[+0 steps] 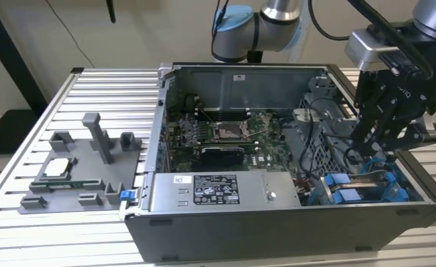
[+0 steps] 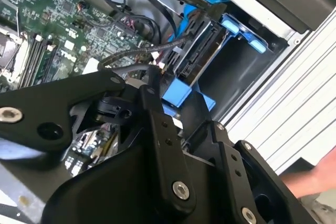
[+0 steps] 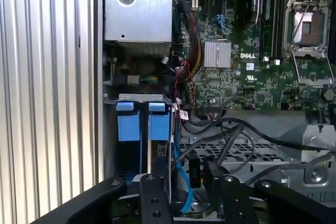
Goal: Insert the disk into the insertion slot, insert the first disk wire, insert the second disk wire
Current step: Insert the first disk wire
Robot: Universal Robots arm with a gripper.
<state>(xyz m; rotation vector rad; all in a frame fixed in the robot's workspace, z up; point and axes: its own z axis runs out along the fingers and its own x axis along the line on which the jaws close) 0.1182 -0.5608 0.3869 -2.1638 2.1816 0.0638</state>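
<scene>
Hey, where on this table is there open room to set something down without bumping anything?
Bare table slats lie behind the grey fixture, bordered by the computer case on the exterior view's right; a narrower strip runs along the front edge below the fixture. Crowded: the case corner where the claw hangs among cables and blue carriers.

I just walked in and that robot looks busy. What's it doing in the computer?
A robot arm's gripper hangs inside the open computer case, just above the insertion slot. The disk in its blue carrier already sits in that slot, with loose black wires beside it.
</scene>
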